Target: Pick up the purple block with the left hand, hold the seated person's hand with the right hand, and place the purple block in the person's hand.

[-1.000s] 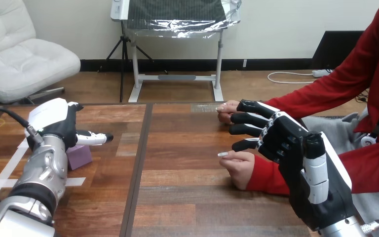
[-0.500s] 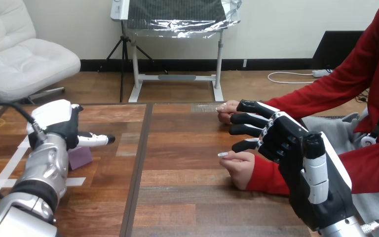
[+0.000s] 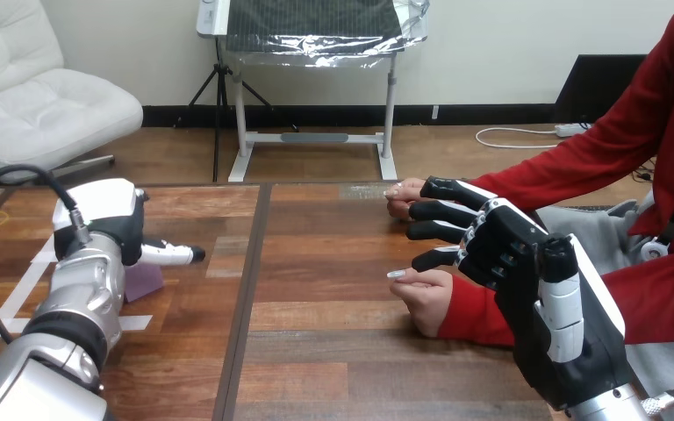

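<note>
Fingers (image 3: 440, 210) of the right hand (image 3: 527, 263) are what we look at first: they are straight and spread apart, pointing leftward over the worktop (image 3: 333, 351) and clamped on nothing. Just past their upper tips lies the person's farther hand (image 3: 401, 195), resting at the worktop's far edge. Just below their lowest tip sits the person's nearer hand (image 3: 426, 294), loosely closed with its knuckles up. We cannot tell whether those tips touch either of the person's hands, and we see nothing curled round them.

Well away to the left of those fingers, across the dark seam in the worktop, the left hand (image 3: 105, 219) hangs low with its white back toward us, at the end of its silver forearm (image 3: 75, 303). That hand is nearly fully open. The purple block (image 3: 146, 281) lies on the worktop right under it, partly hidden by the hand, so we cannot say whether the two touch. A strip of white tape (image 3: 133, 323) lies on the wood just nearer to us than the block.
</note>
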`<state>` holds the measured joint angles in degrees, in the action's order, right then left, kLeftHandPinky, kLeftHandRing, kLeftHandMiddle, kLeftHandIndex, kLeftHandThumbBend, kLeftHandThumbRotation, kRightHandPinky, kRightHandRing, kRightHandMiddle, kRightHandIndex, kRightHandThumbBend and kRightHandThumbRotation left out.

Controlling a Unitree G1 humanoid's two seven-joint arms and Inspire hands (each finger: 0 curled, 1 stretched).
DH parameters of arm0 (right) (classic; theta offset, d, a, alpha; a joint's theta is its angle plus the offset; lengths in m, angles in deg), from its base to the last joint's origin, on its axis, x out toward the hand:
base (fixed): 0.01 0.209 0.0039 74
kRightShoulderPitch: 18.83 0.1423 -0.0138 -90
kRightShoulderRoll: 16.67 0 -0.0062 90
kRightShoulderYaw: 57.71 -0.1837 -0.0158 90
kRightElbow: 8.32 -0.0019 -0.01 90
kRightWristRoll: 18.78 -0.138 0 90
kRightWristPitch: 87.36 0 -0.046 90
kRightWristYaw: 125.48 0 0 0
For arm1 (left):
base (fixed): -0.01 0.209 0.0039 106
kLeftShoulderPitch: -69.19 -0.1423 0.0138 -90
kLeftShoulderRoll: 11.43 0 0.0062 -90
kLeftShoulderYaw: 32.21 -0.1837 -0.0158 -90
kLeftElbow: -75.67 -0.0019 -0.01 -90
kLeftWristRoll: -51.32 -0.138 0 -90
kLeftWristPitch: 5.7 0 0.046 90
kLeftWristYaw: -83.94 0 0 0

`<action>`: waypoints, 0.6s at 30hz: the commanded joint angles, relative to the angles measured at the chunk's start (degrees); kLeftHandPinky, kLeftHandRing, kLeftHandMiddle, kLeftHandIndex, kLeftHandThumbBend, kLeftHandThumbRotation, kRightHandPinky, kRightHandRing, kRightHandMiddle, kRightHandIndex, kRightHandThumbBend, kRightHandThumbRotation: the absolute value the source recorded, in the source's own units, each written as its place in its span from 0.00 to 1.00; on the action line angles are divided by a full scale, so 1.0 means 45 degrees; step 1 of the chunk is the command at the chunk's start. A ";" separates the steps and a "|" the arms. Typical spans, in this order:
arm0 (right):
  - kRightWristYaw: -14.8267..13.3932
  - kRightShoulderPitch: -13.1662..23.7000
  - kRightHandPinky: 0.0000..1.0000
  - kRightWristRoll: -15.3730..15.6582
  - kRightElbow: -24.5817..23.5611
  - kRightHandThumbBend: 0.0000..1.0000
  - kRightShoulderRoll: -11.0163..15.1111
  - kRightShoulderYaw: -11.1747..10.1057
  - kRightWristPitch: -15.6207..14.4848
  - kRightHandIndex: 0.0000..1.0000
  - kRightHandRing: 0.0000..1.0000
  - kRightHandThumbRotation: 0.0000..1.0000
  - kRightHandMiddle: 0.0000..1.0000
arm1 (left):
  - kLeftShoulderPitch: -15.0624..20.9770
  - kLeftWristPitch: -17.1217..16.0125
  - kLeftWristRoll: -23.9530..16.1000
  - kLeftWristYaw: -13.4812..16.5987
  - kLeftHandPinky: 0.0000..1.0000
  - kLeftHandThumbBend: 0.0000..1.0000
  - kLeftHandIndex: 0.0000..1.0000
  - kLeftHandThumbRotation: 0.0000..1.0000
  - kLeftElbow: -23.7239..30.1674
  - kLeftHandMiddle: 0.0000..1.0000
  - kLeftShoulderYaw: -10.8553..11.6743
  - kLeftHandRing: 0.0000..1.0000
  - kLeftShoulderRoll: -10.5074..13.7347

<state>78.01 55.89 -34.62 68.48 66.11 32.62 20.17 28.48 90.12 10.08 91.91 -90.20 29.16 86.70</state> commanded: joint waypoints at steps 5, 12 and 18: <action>0.0053 0.0605 0.60 -0.0098 -0.0148 0.87 -0.0117 0.0056 0.0286 0.78 0.73 1.00 0.76 | 0.1123 0.0287 -0.0449 -0.0289 0.95 0.89 0.92 0.71 -0.0105 0.94 -0.0511 0.94 -0.0087; 0.0059 0.0611 0.61 -0.0098 -0.0107 0.86 -0.0150 0.0070 0.0348 0.78 0.73 1.00 0.76 | 0.1147 0.0443 -0.0593 -0.0533 0.96 0.88 0.93 0.72 -0.0183 0.95 -0.0731 0.94 -0.0156; 0.0051 0.0625 0.61 -0.0111 -0.0112 0.86 -0.0174 0.0087 0.0338 0.78 0.73 1.00 0.75 | 0.1106 0.0535 -0.0677 -0.0606 0.96 0.88 0.93 0.73 -0.0207 0.95 -0.0834 0.94 -0.0234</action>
<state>78.03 55.89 -34.62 68.48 66.10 32.67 20.21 28.70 92.23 8.22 89.10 -91.18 26.67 86.20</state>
